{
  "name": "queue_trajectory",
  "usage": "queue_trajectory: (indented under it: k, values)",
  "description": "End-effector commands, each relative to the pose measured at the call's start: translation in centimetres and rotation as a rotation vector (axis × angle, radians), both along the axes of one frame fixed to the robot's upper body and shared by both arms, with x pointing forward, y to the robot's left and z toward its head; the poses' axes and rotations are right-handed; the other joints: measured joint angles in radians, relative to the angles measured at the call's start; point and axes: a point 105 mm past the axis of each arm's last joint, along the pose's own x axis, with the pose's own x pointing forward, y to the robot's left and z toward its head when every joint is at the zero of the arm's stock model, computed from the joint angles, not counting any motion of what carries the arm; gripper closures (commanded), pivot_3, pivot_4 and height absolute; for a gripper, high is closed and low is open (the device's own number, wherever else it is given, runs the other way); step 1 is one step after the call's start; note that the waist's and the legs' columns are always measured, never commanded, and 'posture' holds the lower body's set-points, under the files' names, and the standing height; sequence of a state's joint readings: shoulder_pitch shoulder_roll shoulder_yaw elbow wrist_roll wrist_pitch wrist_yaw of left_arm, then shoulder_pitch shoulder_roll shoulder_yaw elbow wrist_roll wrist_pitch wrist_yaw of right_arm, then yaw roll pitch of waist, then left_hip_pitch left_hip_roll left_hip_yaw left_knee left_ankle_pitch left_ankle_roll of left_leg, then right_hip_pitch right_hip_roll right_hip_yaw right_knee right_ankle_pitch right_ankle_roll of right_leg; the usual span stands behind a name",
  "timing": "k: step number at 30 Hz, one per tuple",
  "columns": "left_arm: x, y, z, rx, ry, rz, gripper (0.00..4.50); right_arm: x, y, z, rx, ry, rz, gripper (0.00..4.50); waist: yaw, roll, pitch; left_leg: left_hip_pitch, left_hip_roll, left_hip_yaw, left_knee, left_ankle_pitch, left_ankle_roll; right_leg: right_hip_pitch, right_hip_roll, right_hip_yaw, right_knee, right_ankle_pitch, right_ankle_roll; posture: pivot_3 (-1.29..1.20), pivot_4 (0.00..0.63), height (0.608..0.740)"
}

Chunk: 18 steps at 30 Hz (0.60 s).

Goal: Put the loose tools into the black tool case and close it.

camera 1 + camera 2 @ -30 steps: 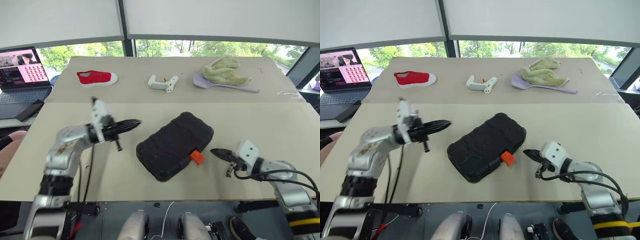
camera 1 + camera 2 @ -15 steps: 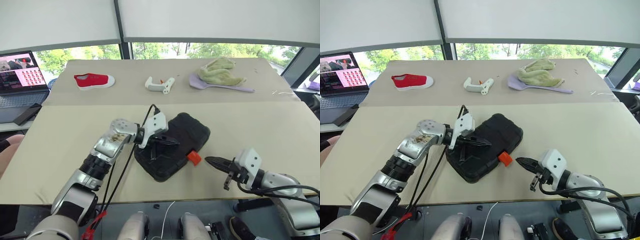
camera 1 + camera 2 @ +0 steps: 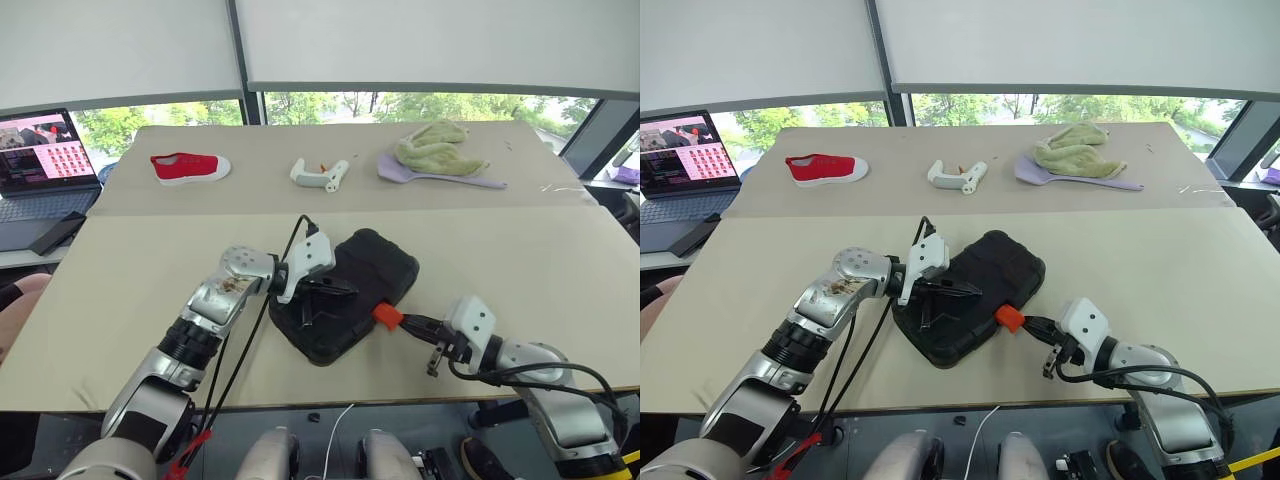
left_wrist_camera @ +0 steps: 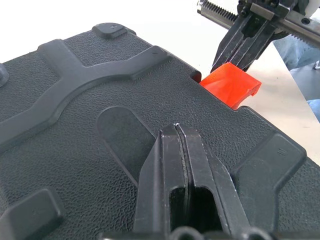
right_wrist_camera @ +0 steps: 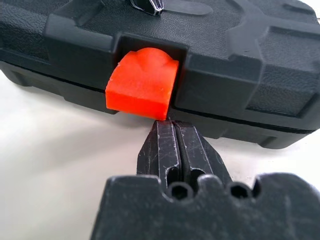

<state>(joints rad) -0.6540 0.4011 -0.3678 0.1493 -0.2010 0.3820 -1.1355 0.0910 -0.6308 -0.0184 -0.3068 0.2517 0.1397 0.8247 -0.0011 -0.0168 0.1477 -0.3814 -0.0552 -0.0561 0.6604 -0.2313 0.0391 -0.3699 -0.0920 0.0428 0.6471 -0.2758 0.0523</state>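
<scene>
one black moulded plastic tool case (image 3: 345, 295) lies shut near the beige table's (image 3: 520, 250) front edge, with bare tabletop around it. the left gripper (image 4: 177, 131), fingers pressed together and empty, rests on its lid. the right gripper (image 5: 170, 127), likewise closed and empty, touches the case's small orange latch (image 5: 142, 82).

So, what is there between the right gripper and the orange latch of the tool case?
Nothing: in the right wrist view the shut right gripper reaches the orange latch of the tool case.
</scene>
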Motion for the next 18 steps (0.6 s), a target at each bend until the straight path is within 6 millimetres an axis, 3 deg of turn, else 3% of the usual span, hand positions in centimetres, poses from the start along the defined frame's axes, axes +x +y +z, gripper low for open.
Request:
queue_trajectory:
  k: [1, 4, 8, 18]
  values:
    - [-0.3, 2.2, -4.7, 0.132, 0.150, 0.083, 4.47, -0.9, -0.5, 2.4, -0.002, -0.062, 0.018, 4.50, 0.001, -0.001, 0.000, 0.000, 0.000, 0.000, 0.000, 0.000, 0.000, 0.000, 0.000, 0.000, 0.000, 0.000, 0.000, 0.00, 0.150, 0.740]
    - [-0.4, 2.2, -4.8, 0.135, 0.151, 0.082, 4.47, -1.1, -0.3, 3.7, 0.012, -0.085, 0.035, 4.50, -0.003, 0.000, -0.002, 0.000, 0.000, 0.000, 0.000, 0.000, 0.000, 0.000, 0.000, 0.000, 0.000, 0.000, 0.000, 0.00, 0.150, 0.740]
    - [-0.6, 2.1, -5.0, 0.135, 0.164, 0.077, 4.47, -0.8, 0.5, 3.9, 0.007, -0.094, 0.052, 4.50, -0.003, -0.001, -0.004, 0.000, 0.001, 0.000, 0.000, 0.000, 0.000, 0.000, 0.000, 0.000, 0.000, 0.000, 0.000, 0.00, 0.150, 0.740]
    - [-0.6, 2.4, -5.0, 0.149, 0.167, 0.079, 4.47, -0.2, 2.0, 1.3, -0.027, -0.045, 0.095, 4.50, -0.005, -0.002, -0.005, 0.000, 0.001, 0.000, -0.001, 0.000, 0.000, 0.000, 0.000, 0.000, -0.001, 0.000, 0.000, 0.00, 0.150, 0.740]
